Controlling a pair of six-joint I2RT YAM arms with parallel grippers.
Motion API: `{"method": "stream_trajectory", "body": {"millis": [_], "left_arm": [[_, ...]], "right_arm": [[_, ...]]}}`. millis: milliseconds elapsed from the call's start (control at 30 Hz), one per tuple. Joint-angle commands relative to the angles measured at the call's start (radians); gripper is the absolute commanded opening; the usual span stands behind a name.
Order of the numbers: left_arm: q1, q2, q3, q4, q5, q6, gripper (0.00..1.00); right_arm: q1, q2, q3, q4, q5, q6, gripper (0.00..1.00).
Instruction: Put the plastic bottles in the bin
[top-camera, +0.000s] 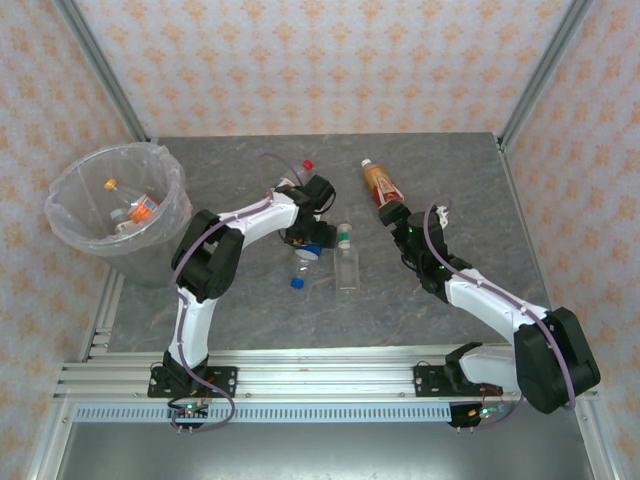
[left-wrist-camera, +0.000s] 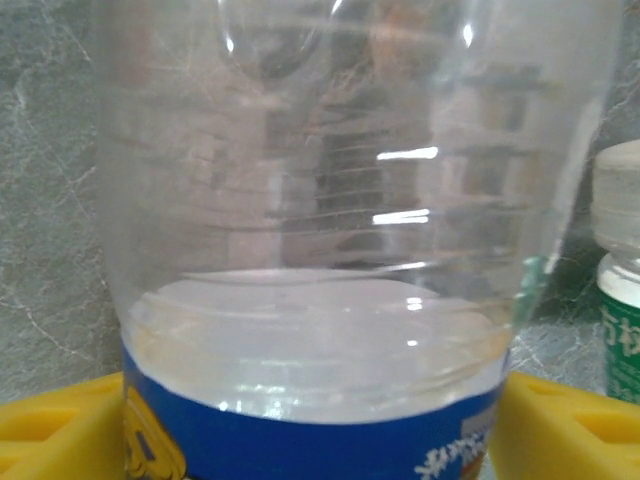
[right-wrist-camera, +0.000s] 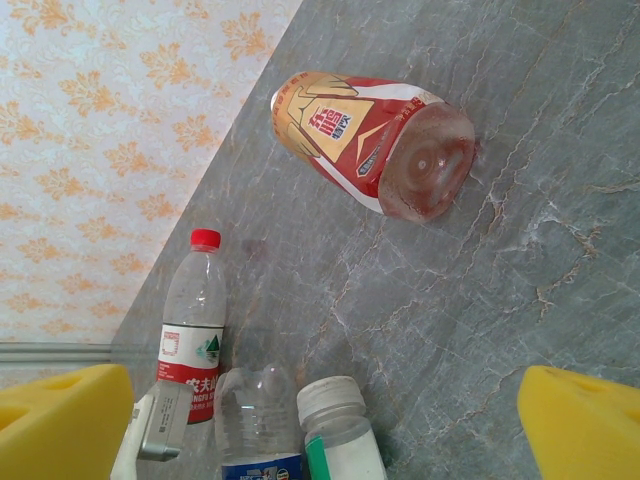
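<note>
The blue-label bottle (left-wrist-camera: 320, 300) lies on the grey marbled counter (top-camera: 470, 200), long axis near-to-far, blue cap toward the arm bases; the left pincer (left-wrist-camera: 310, 425) straddles its middle; whether it clamps cannot be told; the right pincer (right-wrist-camera: 322, 425) stands wide open, empty; just ahead lies the red-label bottle (right-wrist-camera: 360, 140), base toward it; the bin (top-camera: 150, 255), far left, holds bottles; patterned walls (top-camera: 330, 60) surround.
</note>
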Motion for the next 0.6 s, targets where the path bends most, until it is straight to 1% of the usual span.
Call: {"method": "stream_trajectory", "body": {"millis": [0,167,300,433,567], "left_arm": [[-0.005,0.018,0.025,-0.01,-0.021,0.007,0.8],[-0.004,0.026,0.028,-0.002,-0.032,0.0,0.76],[-0.004,0.031,0.03,0.006,-0.021,0.004,0.68],[-0.005,0.03,0.034,0.0,-0.032,0.01,0.66],[-0.005,0.024,0.038,-0.006,-0.04,0.012,0.62]], "right_arm": [[-0.004,-0.001,-0.003,0.014,0.021,0.002,0.99],[-0.005,0.003,-0.003,0.014,0.022,0.005,0.99],[-0.005,0.004,-0.004,0.014,0.022,0.005,0.99],[-0.004,0.002,-0.005,0.013,0.025,0.008,0.99],[-0.005,0.004,-0.004,0.013,0.026,0.008,0.99]]}}
